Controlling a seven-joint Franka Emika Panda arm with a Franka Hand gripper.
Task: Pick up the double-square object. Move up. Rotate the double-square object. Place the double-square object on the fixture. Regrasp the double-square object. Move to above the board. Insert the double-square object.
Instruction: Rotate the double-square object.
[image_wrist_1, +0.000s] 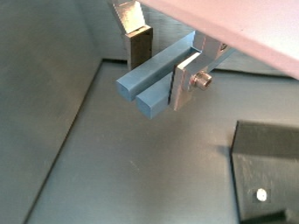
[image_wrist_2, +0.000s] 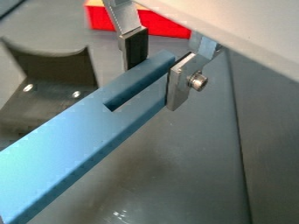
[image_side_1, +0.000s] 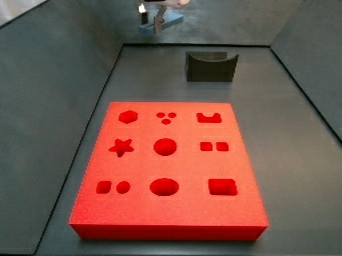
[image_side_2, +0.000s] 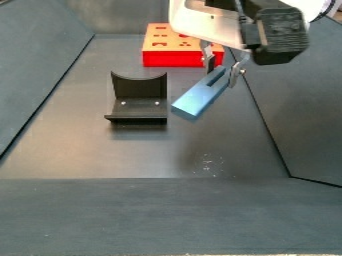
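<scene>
My gripper (image_side_2: 222, 66) is shut on the double-square object (image_side_2: 202, 96), a blue-grey bar with a groove along it. The bar hangs tilted in the air, well above the floor. Both wrist views show it clamped between the dark pad and the silver finger plate, in one at the gripper (image_wrist_1: 162, 68) on the bar (image_wrist_1: 155, 85), in the other at the gripper (image_wrist_2: 158, 72) on the bar (image_wrist_2: 82, 144). The fixture (image_side_2: 136, 98), a dark notched block, stands on the floor beside and below the bar. The red board (image_side_1: 167, 165) lies flat with its shaped cutouts. My gripper (image_side_1: 160, 14) hangs beyond the fixture (image_side_1: 210, 65).
Grey walls enclose the dark floor on the sides. The fixture (image_wrist_1: 268, 166) shows below the bar in a wrist view, and the fixture (image_wrist_2: 52, 74) with the board (image_wrist_2: 100, 14) behind it in another. The board (image_side_2: 174, 45) lies past the fixture.
</scene>
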